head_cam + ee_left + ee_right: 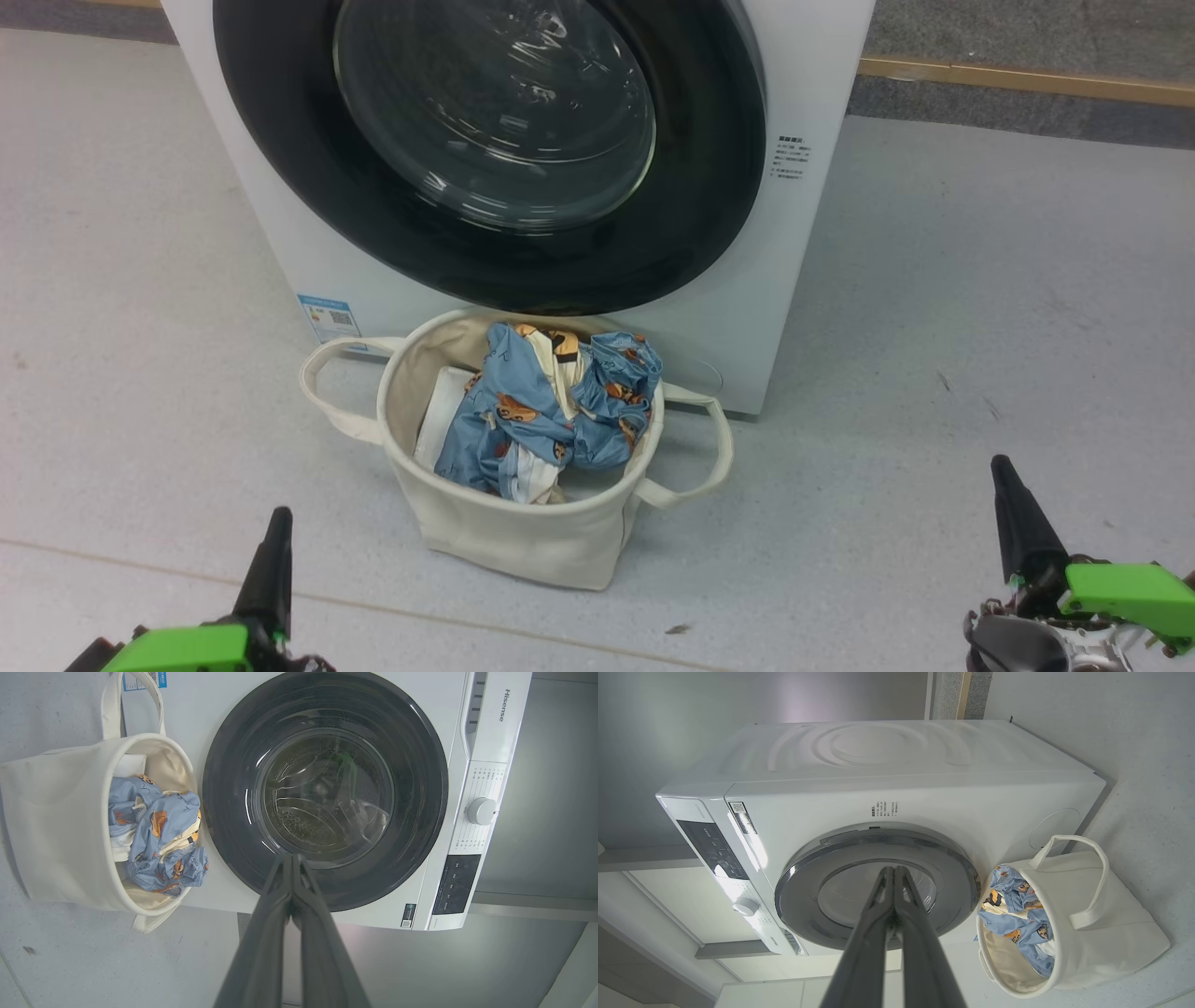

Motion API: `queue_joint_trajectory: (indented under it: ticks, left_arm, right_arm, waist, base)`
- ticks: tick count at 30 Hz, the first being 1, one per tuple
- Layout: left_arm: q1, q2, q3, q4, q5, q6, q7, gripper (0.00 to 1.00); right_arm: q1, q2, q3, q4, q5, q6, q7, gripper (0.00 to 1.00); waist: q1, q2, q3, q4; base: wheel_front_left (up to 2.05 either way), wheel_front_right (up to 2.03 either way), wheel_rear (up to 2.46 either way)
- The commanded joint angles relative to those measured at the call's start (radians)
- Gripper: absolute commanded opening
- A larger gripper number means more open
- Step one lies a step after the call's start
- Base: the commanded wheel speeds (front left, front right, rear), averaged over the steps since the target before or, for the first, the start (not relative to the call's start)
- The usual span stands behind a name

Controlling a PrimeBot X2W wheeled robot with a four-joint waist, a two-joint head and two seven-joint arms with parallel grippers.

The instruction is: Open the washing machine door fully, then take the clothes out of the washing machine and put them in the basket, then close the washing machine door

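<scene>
While our left gripper (279, 515) and right gripper (1002, 464) sit pressed closed and empty, the basket (504, 541) stands upright between and beyond them, mouth upward, clothes (532, 420) heaped inside.

"Hisense" on the washing machine (489, 728)

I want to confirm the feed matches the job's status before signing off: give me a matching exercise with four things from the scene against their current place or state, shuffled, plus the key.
Things:
1. washing machine door
2. clothes
3. basket
4. left gripper

Places or states:
A. fingers pressed together, holding nothing
B. standing on the floor in front of the washing machine
C. shut
D. piled inside the basket

Pairs: 1-C; 2-D; 3-B; 4-A
</scene>
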Motion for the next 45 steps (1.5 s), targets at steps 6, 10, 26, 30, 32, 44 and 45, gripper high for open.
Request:
queue_joint_trajectory:
  ticks: [6,10,26,30,32,44,45]
  left_arm:
    - [-0.027,0.005,0.034,-0.039,-0.004,-0.007,0.008,0.0]
    - [-0.027,0.005,0.034,-0.039,-0.004,-0.007,0.008,0.0]
    - [-0.027,0.005,0.034,-0.039,-0.004,-0.007,0.008,0.0]
    - [-0.027,0.005,0.034,-0.039,-0.004,-0.007,0.008,0.0]
    - [-0.027,0.005,0.034,-0.039,-0.004,-0.007,0.008,0.0]
    - [-0.027,0.005,0.034,-0.039,-0.004,-0.007,0.008,0.0]
    - [-0.027,0.005,0.034,-0.039,-0.004,-0.007,0.008,0.0]
  right_arm:
    - [-0.015,-0.006,0.019,-0.04,0.006,0.0,0.008,0.0]
    - [-0.015,-0.006,0.019,-0.04,0.006,0.0,0.008,0.0]
    - [-0.015,-0.006,0.019,-0.04,0.006,0.0,0.008,0.0]
    - [-0.015,-0.006,0.019,-0.04,0.006,0.0,0.008,0.0]
    - [-0.015,-0.006,0.019,-0.04,0.006,0.0,0.008,0.0]
    - [-0.015,-0.006,0.019,-0.04,0.006,0.0,0.008,0.0]
    - [-0.015,-0.006,0.019,-0.04,0.006,0.0,0.008,0.0]
  waist:
    - [0.0,0.0,0.0,0.0]
    - [0.0,0.0,0.0,0.0]
    - [0.0,0.0,0.0,0.0]
    - [0.0,0.0,0.0,0.0]
    - [0.0,0.0,0.0,0.0]
    - [0.0,0.0,0.0,0.0]
    - [0.0,0.0,0.0,0.0]
  base:
    - [0.0,0.0,0.0]
    - [0.0,0.0,0.0]
    - [0.0,0.0,0.0]
    - [0.0,0.0,0.0]
    - [0.0,0.0,0.0]
    - [0.0,0.0,0.0]
    - [0.0,0.0,0.0]
